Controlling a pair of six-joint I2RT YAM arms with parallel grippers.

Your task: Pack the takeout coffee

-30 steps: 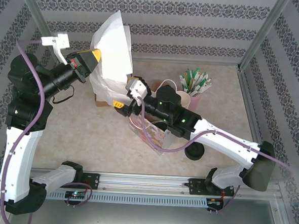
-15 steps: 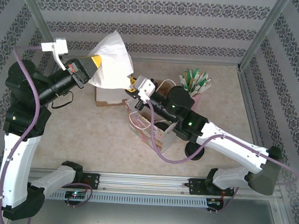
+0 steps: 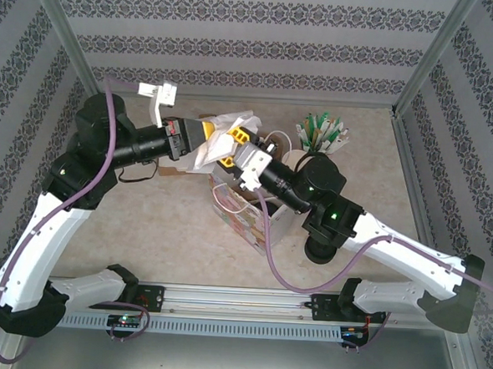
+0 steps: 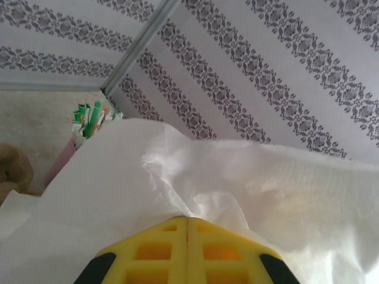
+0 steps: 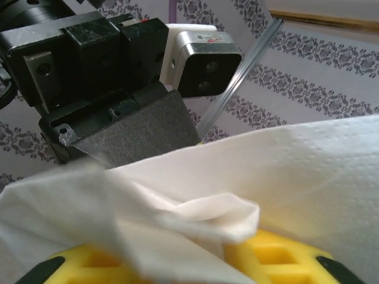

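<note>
Beige tabletop [image 3: 144,220], patterned walls. Nearest, floral paper bag [image 3: 240,220]; behind, left gripper [image 4: 188,222] clamped on crumpled white tissue [image 3: 238,121], right gripper [image 3: 231,142] against it, grip unclear. Whereabouts of lidded cream paper coffee cup: can't tell. Prob. light, crushable, spill-prone; take mid-wall, below lid, upright.

Bench count, top view.
- Grippers: 2, left gripper [image 3: 209,137] and right gripper [image 3: 232,140].
- White crumpled paper [image 3: 238,120]: 1, at 12 o'clock.
- Patterned bag [image 3: 246,224]: 1, centre.
- Bundle of green-and-white sticks [image 3: 321,130]: 1, at 2 o'clock; sticks too small to count.
- Brown box [image 3: 170,169]: 1, at 10 o'clock.
- Black round item [image 3: 316,254]: 1, at 4 o'clock.
</note>
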